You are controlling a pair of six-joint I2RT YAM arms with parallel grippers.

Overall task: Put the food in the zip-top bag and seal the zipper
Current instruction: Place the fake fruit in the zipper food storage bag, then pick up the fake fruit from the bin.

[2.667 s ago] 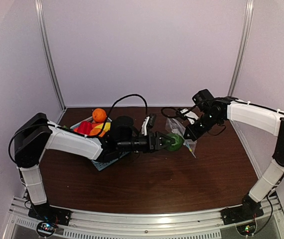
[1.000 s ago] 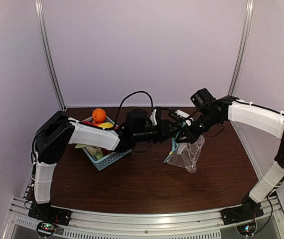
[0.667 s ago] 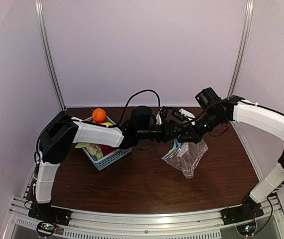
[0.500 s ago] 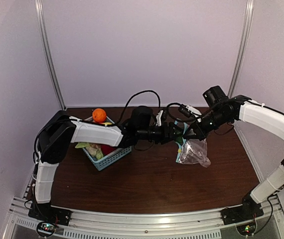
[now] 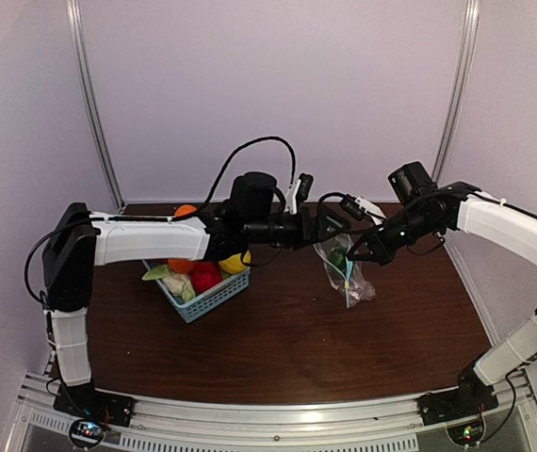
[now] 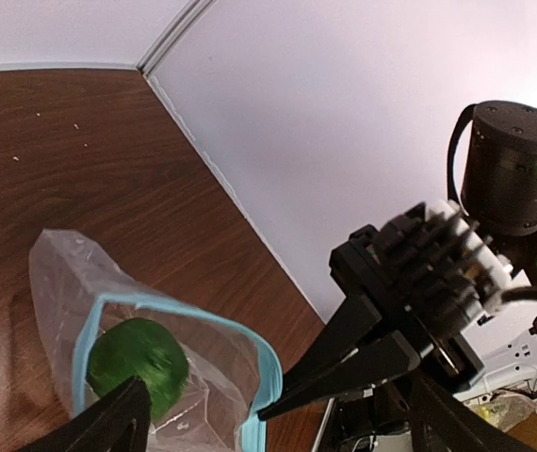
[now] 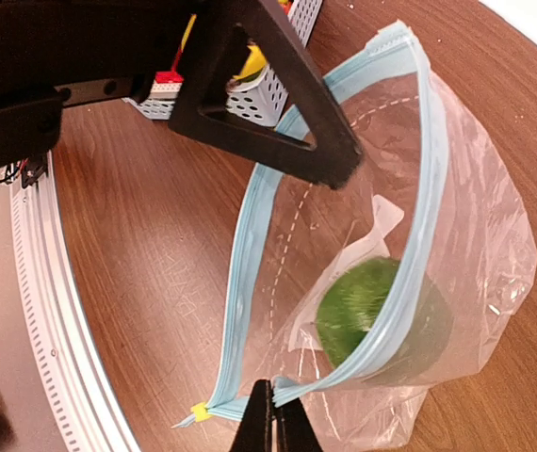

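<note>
Since earlier, left pincer (image 5: 328, 226) has let go of the green toy food (image 7: 372, 306), its fingers now apart above the mouth | green toy food low inside zip-top bag (image 7: 476, 217) | right pincer (image 7: 270, 407) clamped on zipper (image 7: 250, 273) corner, mouth gaping | bag bottom clear of tabletop (image 5: 297, 348) | other toy food (image 5: 203, 276) in blue basket (image 5: 207, 301)
</note>
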